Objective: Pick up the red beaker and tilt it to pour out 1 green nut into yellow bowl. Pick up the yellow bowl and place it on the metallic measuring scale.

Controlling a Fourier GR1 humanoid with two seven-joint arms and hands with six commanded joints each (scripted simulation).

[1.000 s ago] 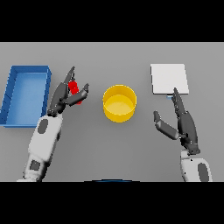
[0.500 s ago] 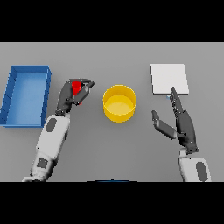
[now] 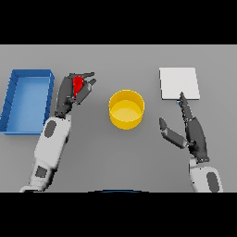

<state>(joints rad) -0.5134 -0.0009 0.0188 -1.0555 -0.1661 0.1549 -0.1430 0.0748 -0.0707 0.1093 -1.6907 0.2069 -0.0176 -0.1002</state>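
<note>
The grey table carries a blue tray, a yellow bowl and a metallic scale.

The bench is a flat, even grey, and on it the yellow bowl shows a slightly paler yellow inside, while the tray is solid blue (rim and floor alike). The red beaker is plain bright red against the dark grey left hand. The measuring scale is an unmarked pale grey-white, and the right hand is dark grey on a white and grey arm.
</note>
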